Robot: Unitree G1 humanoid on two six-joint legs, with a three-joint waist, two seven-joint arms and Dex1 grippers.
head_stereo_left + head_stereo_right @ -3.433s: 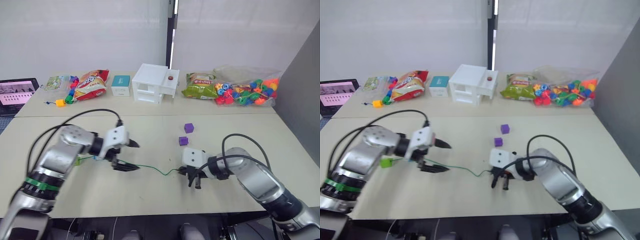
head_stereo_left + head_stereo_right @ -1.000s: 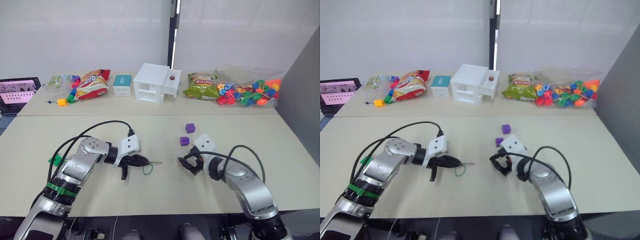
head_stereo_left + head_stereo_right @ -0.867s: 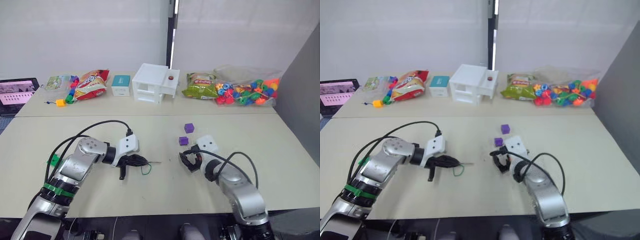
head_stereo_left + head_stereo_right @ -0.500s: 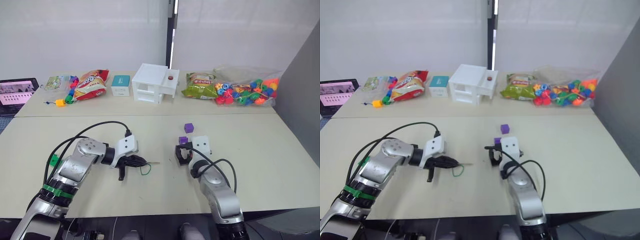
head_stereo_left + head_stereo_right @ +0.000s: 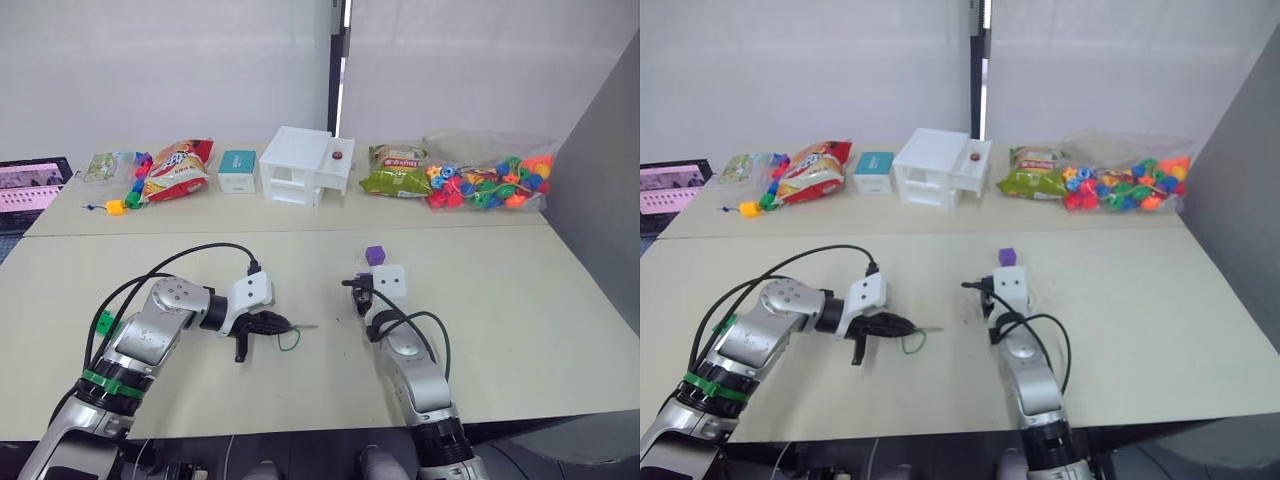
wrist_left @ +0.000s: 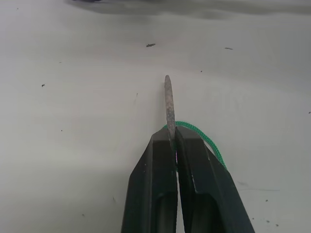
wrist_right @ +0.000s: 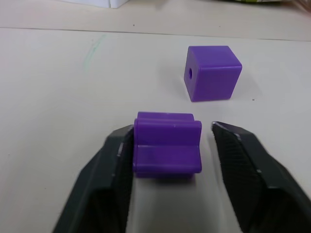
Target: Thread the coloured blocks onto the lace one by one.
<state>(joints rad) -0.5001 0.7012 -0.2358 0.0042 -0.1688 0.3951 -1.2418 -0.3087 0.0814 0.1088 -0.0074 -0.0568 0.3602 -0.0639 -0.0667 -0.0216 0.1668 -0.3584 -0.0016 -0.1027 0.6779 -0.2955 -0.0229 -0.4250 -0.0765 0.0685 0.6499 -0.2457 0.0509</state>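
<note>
Fingers of the right gripper (image 7: 172, 145) are spread around a purple block (image 7: 167, 144) on the table (image 5: 520, 290): one finger (image 7: 114, 165) looks to touch the block's side, the other finger (image 7: 238, 155) stands off with a gap, so no pinch. Second purple block (image 7: 212, 73) sits just beyond it, apart from the fingers, a hole showing in its side face. In the head view this one (image 5: 375, 256) is just past the right wrist, toward the back of the table.

Left gripper (image 6: 174, 145) has its fingers pressed together on the lace (image 6: 168, 104). The stiff greyish tip sticks out past the fingertips, just above the table, pointing toward the right gripper but well apart from it. The green cord makes a small loop (image 5: 291, 340) beside the left fingers.

A light green block (image 5: 104, 322) shows near the left arm's elbow; can't tell whether it's on the cord. Other blocks: can't make them out.

Back of the table, well apart from both grippers: clear bag of multicoloured beads (image 5: 487, 183) on the right, green snack bag (image 5: 391, 169) next to it, white box (image 5: 304, 167) in the middle, small teal box (image 5: 237, 169), red snack bag (image 5: 177, 169), and a bead string with a yellow cube (image 5: 115, 208) on the left. Screen (image 5: 29, 187) at the far left edge.
</note>
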